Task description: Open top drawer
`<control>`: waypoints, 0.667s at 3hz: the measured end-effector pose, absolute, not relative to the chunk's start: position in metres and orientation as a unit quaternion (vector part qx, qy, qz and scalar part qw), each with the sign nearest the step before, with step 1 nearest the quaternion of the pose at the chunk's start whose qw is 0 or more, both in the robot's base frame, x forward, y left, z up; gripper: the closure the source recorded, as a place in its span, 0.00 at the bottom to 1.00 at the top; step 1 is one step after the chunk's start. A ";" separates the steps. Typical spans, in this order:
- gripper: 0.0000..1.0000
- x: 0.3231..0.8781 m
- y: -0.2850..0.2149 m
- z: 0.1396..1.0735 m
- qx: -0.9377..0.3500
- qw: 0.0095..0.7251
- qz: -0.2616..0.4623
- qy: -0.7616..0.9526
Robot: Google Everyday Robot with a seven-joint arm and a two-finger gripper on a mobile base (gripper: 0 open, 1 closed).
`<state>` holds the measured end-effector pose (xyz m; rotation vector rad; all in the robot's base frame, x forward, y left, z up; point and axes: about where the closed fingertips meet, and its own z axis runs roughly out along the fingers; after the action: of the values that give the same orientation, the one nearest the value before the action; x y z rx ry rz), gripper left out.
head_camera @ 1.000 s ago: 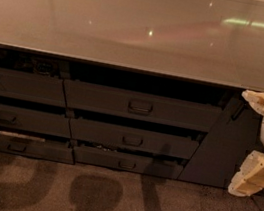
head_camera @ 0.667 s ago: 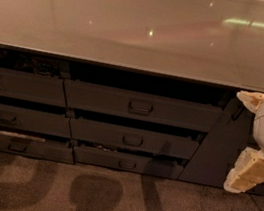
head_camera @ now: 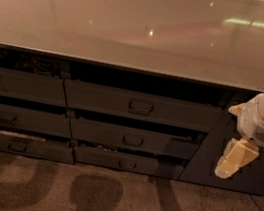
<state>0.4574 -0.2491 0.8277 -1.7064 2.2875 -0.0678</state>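
The gripper (head_camera: 228,141) hangs at the far right, its two pale fingers spread wide. It is well apart from the top drawer's (head_camera: 176,113) centre handle (head_camera: 141,107).

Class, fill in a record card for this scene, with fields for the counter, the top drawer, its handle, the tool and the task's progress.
counter: pale glossy surface above rows of dark grey drawers
top drawer: widest front, uppermost row, centre column; no interior showing
handle: small rectangular loop at the centre of the front
tool: right of the top drawer, before the dark side panel; fingers apart, holding nothing
contact: tool well clear of the handle
progress: top drawer not yet pulled out
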 end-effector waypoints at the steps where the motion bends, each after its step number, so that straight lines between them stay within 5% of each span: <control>1: 0.00 0.486 -0.267 0.803 -0.570 0.126 0.004 0.812; 2: 0.00 0.487 -0.267 0.801 -0.571 0.126 0.005 0.811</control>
<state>0.4865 -0.2667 0.8009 -1.6617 2.3627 0.0142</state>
